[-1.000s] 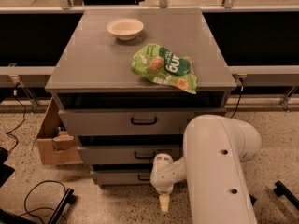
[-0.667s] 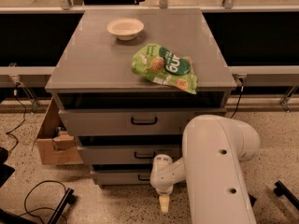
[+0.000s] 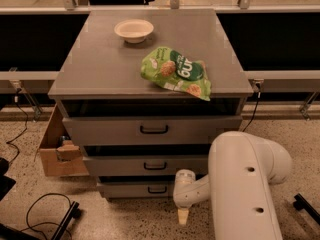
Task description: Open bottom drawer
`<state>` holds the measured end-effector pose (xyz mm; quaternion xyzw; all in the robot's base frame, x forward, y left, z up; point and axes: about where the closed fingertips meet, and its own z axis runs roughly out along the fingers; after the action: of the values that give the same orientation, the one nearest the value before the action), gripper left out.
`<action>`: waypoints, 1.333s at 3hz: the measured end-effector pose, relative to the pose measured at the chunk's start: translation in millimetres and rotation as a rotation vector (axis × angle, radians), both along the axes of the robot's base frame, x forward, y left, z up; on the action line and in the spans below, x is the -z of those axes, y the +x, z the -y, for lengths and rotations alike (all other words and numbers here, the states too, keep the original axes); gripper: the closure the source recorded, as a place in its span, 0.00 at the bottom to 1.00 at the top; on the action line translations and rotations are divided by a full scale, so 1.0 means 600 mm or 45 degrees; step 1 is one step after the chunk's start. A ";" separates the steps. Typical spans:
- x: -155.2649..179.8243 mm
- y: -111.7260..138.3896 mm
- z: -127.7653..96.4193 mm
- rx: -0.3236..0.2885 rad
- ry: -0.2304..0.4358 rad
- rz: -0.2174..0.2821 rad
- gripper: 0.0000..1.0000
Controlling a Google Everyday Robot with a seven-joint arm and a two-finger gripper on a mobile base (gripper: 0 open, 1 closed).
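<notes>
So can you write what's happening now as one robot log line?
task: open bottom drawer | gripper: below-right of its handle, not touching

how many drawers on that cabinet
3, stacked: top drawer, widest; middle drawer beneath; bottom drawer lowest, with the gripper low to its handle's right, near the floor.

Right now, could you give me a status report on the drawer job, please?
Gripper low, below-right of small black loop handle, not on it. Shallow grey metal bottom drawer looks shut. Nothing between them.

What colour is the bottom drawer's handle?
Black handle on the grey bottom drawer, camera view; gripper hangs lower right of it.
</notes>
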<state>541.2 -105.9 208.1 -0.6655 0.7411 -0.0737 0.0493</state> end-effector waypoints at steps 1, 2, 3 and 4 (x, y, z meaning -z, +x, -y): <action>0.024 0.024 0.014 0.001 0.042 0.059 0.00; 0.048 0.048 0.018 0.002 0.047 0.085 0.00; 0.063 0.066 0.019 0.008 0.048 0.082 0.00; 0.055 0.088 0.020 0.011 0.028 0.088 0.18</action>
<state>593.8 -118.2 174.8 -0.6588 0.7426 -0.0888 0.0820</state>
